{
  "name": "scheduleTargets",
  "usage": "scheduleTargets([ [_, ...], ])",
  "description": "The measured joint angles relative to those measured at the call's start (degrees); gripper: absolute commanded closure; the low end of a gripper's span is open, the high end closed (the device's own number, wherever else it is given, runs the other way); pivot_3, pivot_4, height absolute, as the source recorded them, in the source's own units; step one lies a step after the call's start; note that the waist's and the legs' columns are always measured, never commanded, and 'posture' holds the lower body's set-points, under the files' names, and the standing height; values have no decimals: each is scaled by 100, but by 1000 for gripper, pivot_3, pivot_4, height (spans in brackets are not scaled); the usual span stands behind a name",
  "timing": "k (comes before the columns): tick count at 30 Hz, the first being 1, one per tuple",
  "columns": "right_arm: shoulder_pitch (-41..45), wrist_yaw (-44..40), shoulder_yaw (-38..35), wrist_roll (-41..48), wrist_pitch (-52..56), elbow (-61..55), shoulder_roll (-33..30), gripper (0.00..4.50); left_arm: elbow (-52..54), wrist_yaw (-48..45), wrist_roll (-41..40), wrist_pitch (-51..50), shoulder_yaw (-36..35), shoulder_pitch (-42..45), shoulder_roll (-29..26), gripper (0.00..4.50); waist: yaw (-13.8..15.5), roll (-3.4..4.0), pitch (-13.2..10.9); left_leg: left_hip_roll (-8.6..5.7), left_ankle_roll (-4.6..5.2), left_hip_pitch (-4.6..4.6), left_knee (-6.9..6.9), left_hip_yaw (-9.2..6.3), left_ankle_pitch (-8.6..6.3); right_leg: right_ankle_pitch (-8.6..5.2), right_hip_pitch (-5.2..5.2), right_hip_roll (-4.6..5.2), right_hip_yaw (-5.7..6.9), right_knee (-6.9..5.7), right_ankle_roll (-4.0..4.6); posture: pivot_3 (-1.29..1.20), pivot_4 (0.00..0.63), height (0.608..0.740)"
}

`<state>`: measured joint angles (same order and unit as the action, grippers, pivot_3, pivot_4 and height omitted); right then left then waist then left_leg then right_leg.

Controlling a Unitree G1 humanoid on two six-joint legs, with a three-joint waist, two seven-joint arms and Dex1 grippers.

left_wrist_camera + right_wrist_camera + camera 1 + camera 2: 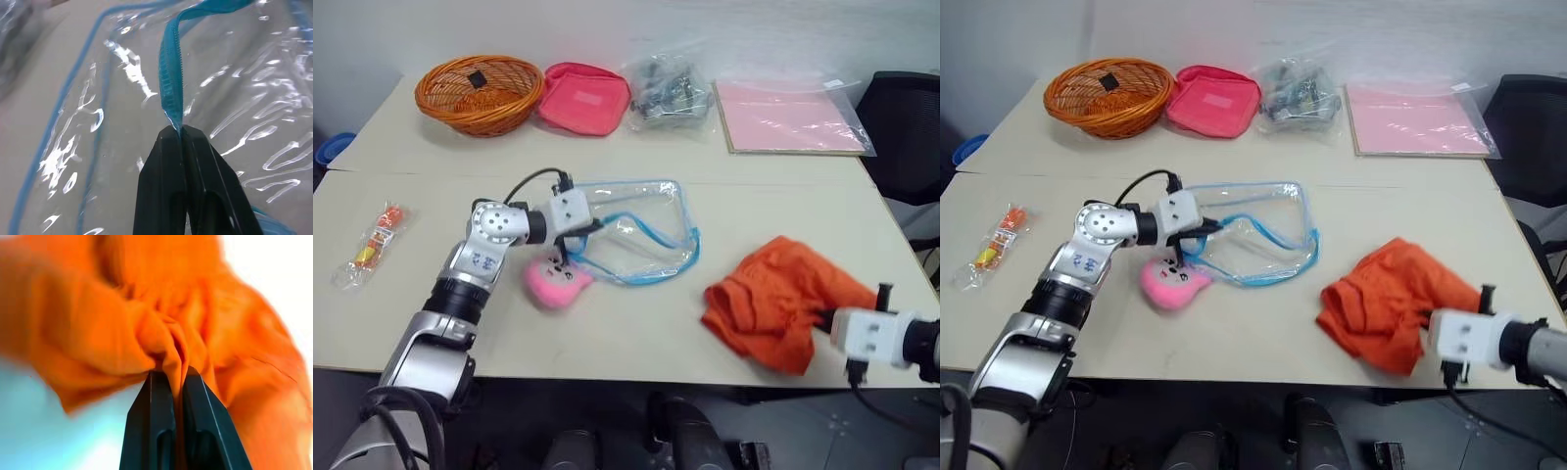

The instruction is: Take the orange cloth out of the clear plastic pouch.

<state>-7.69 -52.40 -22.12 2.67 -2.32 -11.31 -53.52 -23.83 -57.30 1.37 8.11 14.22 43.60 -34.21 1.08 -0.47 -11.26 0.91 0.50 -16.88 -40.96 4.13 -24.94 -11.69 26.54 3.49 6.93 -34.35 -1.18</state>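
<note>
The orange cloth [783,299] lies outside the clear plastic pouch [636,230], well apart; right gripper [168,372] pinches a fold, left gripper [178,131] clamps the blue zipper trim [171,73] — next, probably, both release.

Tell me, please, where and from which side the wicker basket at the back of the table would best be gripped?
Probably the near rim of the orange wicker basket, taken from above. It sits upright and open-topped at the table's far left, its thin woven rim suiting two narrow fingers. The pink fabric pouch crowds its right side, so the near or left rim looks freer.
</note>
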Motion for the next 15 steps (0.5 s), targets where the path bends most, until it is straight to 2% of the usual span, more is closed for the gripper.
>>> scheduleTargets([
  [5, 1124, 909, 239, -70, 949, 1082, 430, 4485, 368, -585, -14, 200, 54, -245, -291, 4500, 43, 8, 0, -6, 0, -5, -4, 0, 1, -2, 2, 3, 1, -5, 3, 0, 150, 740],
  [8, 1273, 1165, 420, -168, 1129, 1427, 526, 4485, 367, -602, 1, 155, 48, -245, -267, 4500, 44, 11, 0, -7, 3, -13, -3, 8, 2, -2, 3, 4, 5, -1, 2, 0, 150, 740],
  [9, 1272, 1192, 451, -169, 1144, 1489, 554, 4499, 366, -604, -1, 103, 39, -244, -258, 4273, 41, 11, 0, -6, 3, -13, -3, 14, 2, -2, 3, 3, 5, -1, 2, 0, 150, 740],
  [12, 1077, 1043, 456, 115, 1481, 1321, 629, 3704, 443, -682, -233, -376, -57, -251, -203, 3521, 32, 12, 0, -2, 3, -13, -3, 32, 2, -2, 3, 2, 10, -2, 2, 0, 150, 740],
  [15, 703, 657, 387, 740, 2028, 673, 682, 2606, 795, -858, -723, -1151, -327, -295, -198, 2487, 26, 15, -1, 0, 2, -13, -4, 24, 2, -1, 4, 2, 9, -3, 2, 0, 150, 740],
])
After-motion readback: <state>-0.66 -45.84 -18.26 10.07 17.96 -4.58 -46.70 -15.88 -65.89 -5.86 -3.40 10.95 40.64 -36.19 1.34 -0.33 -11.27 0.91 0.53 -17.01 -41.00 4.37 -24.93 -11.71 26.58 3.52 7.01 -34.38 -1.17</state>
